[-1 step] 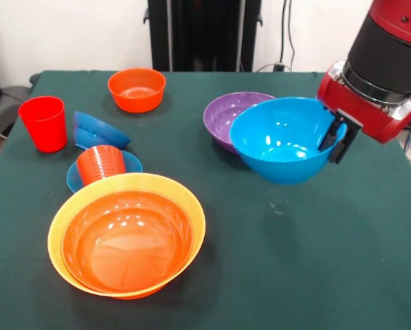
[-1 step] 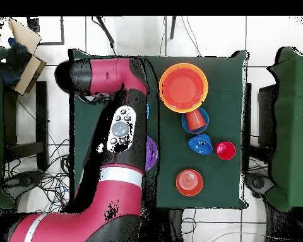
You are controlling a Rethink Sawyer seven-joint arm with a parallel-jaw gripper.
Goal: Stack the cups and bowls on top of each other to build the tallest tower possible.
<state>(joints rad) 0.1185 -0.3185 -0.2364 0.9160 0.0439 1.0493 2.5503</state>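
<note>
The table [image 1: 329,275] wears a dark green cloth, slightly rumpled, with a few pale specks near its middle. Behind it in the front view stands a white wall, a black upright column [image 1: 204,34] at 12 o'clock and loose cables [image 1: 286,34] trailing down beside it. From above, the floor [image 2: 274,34] is pale tile with more cables across it, and other green-clothed tables [image 2: 293,126] flank the table at 3 and 9 o'clock.

In the front view the gripper [image 1: 338,139] comes in from 2 o'clock — its black fingers pinch the rim of the large light blue bowl [image 1: 284,148], one finger inside the wall and one outside. The bowl hangs tilted, its mouth toward the camera, in front of the purple bowl [image 1: 227,117], which sits on the cloth just behind it.

The tower [image 1: 126,234] stands at 7 o'clock: the yellow-orange bowl [image 1: 61,220] with the red-orange bowl [image 1: 126,240] nested inside it. Just behind it an orange-red cup [image 1: 100,163] lies on its side in a small light blue bowl [image 1: 131,163]. Beside that, a dark blue bowl [image 1: 95,130] rests tipped on its edge, and a red cup [image 1: 44,122] stands upright at 9 o'clock. A small orange bowl [image 1: 137,89] sits alone toward 11 o'clock.

From overhead, the arm [image 2: 125,126] covers most of the held bowl and the purple one.
</note>
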